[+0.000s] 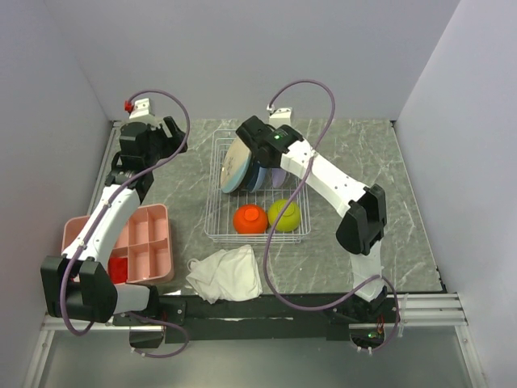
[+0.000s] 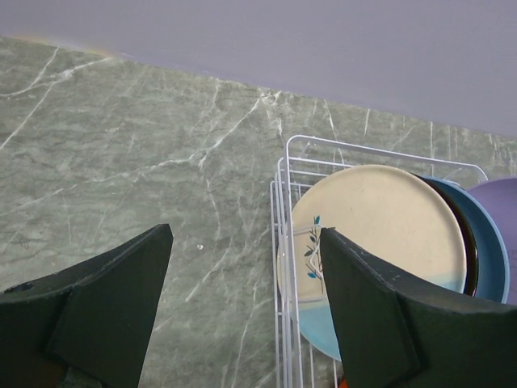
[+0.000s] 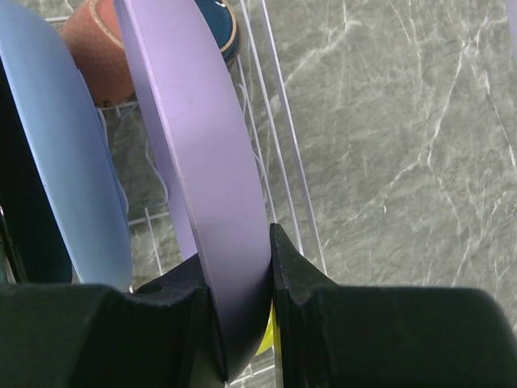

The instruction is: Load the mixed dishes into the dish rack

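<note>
Right gripper (image 3: pixel 242 283): pinching lavender plate (image 3: pixel 202 162) rim, upright in dish rack (image 1: pixel 254 238).
Left gripper (image 2: pixel 242 267): spread, empty.
Risk: if released before seated, plate could tip onto light-blue plate (image 3: pixel 65 162).

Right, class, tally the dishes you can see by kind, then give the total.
Plates: 4 (cream-and-blue plate, dark plate, light-blue plate, lavender plate)
Bowls: 2 (orange bowl, lime-green bowl)
Mugs: 2 (pink mug, dark-blue mug)
Total: 8
</note>
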Robot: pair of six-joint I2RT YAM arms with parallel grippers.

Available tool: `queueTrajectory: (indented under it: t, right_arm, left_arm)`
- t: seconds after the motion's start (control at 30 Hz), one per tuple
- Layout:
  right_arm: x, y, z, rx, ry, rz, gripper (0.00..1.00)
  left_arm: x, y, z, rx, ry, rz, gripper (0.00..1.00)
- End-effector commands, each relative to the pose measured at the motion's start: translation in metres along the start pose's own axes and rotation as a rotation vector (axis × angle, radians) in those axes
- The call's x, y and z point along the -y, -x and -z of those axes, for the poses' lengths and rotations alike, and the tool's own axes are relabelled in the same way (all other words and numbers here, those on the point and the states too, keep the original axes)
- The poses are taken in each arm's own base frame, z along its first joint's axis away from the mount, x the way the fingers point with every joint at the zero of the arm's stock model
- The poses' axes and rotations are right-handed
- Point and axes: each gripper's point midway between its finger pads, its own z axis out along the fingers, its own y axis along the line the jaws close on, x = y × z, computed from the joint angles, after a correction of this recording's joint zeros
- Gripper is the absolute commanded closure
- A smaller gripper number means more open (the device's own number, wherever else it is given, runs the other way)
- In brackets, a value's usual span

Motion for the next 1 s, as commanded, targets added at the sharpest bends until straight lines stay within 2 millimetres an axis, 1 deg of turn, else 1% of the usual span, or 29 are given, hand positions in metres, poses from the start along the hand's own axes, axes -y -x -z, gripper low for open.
queueTrajectory:
  t: [0.0, 0.1, 0.17, 0.27, 0.37, 0.47, 0.53, 0.63, 0.73, 0.77, 0.8, 0.87, 0.9, 0.97]
  right_arm:
    - [0.008, -0.001, 0.0, 0.022, -0.057, -0.033, 1.0]
    - [0.002, -0.008, -0.007, 0.004, -0.061, -0.019, 1.0]
    - [-0.003, -0.017, -0.013, -0.017, -0.066, -0.005, 1.0]
    - [-0.006, -0.018, -0.021, -0.015, -0.094, -0.015, 1.0]
    - [0.0, -0.017, -0.029, -0.026, -0.126, -0.057, 1.0]
    - [0.012, -0.03, -0.033, -0.078, -0.148, -0.065, 1.0]
    - [0.019, -0.032, -0.027, -0.094, -0.14, -0.081, 1.0]
    - [0.02, -0.034, -0.02, -0.11, -0.116, -0.089, 1.0]
    - [0.016, -0.037, -0.018, -0.125, -0.097, -0.088, 1.0]
    - [0.013, -0.038, -0.018, -0.128, -0.093, -0.083, 1.0]
    - [0.011, -0.038, -0.02, -0.127, -0.091, -0.076, 1.0]
    - [0.007, -0.035, -0.028, -0.112, -0.102, -0.066, 1.0]
    - [0.002, -0.036, -0.034, -0.106, -0.104, -0.04, 1.0]
    - [-0.002, -0.03, -0.036, -0.09, -0.105, -0.041, 1.0]
  left_arm:
    - [0.004, 0.02, 0.006, 0.065, -0.02, 0.004, 0.2]
    - [0.002, 0.013, 0.005, 0.049, -0.014, 0.009, 0.2]
    - [0.002, 0.013, 0.005, 0.047, -0.017, 0.012, 0.2]
    - [0.002, 0.011, 0.004, 0.043, -0.019, 0.012, 0.2]
    - [-0.002, 0.008, 0.002, 0.036, -0.006, 0.008, 0.2]
    - [-0.001, 0.007, 0.001, 0.033, -0.01, 0.008, 0.2]
    - [-0.001, 0.006, 0.0, 0.029, -0.011, 0.013, 0.2]
    - [-0.002, 0.001, -0.002, 0.015, -0.009, 0.016, 0.2]
    - [-0.003, -0.002, -0.005, 0.006, -0.009, 0.019, 0.2]
    - [-0.002, 0.0, -0.005, 0.01, -0.01, 0.019, 0.2]
    - [0.0, 0.006, -0.007, 0.032, -0.02, 0.017, 0.2]
    - [0.0, 0.005, -0.009, 0.03, -0.018, 0.017, 0.2]
    - [0.001, 0.006, -0.009, 0.031, -0.02, 0.017, 0.2]
    - [0.0, 0.005, -0.011, 0.025, -0.019, 0.016, 0.2]
